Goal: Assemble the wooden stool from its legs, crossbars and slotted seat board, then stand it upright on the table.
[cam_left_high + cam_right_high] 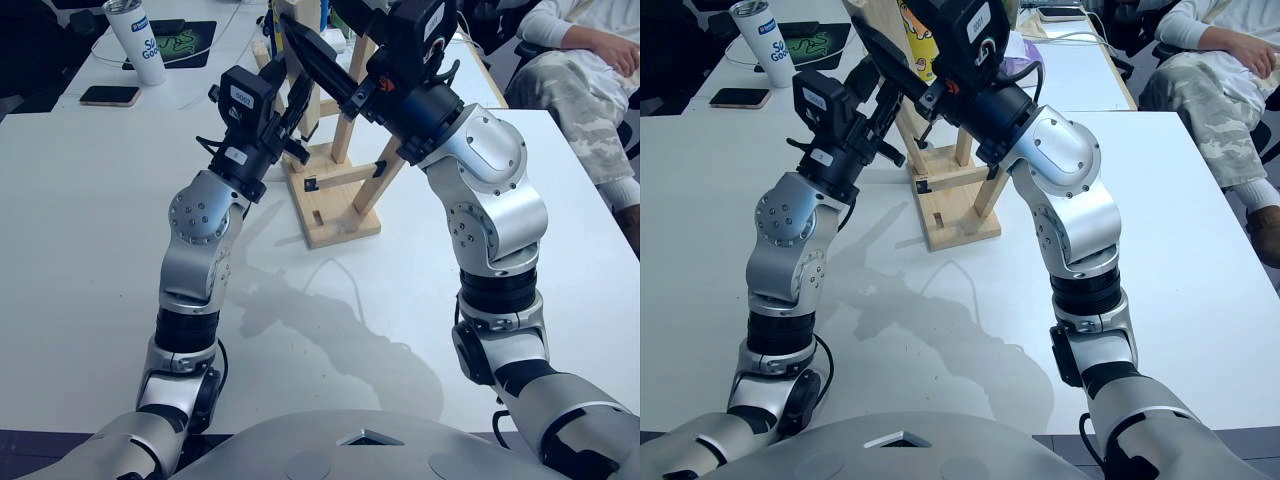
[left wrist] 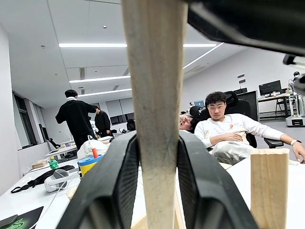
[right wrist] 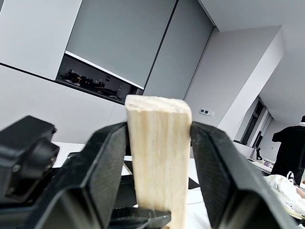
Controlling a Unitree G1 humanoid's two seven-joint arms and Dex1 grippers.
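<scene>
Pale unfinished wood: the wooden stool [image 1: 372, 190], part-built, stands upside down on the far middle of the white table [image 1: 100, 260], just ahead of your two arms. Its slotted seat board [image 1: 340, 228] lies flat on the tabletop. The legs [image 1: 345, 125] rise from it, leaning slightly, and a crossbar [image 1: 340, 178] joins two of them low down, near the board. Left gripper [image 2: 157, 157]: closed on one leg, a black finger [image 2: 114, 186] pressed to either side of the wood, the leg extending past the fingers. You meet the stool from its left side, partway up. Right gripper [image 3: 159, 136]: clamped likewise on the sawn top end of the same leg [image 3: 159, 181], the end grain standing just proud of the finger pads. This arm arches over from the right and grips higher than the left one. A further leg end [image 2: 269, 186] shows beside the left gripper's leg, apart from it. Outward, far left, on the next table beyond: a white tumbler [image 1: 138, 40] upright, a dark mouse mat [image 1: 195, 40] beside it, and a phone [image 1: 110, 95] lying flat, nearer you than the tumbler. All three sit well apart from the stool.
</scene>
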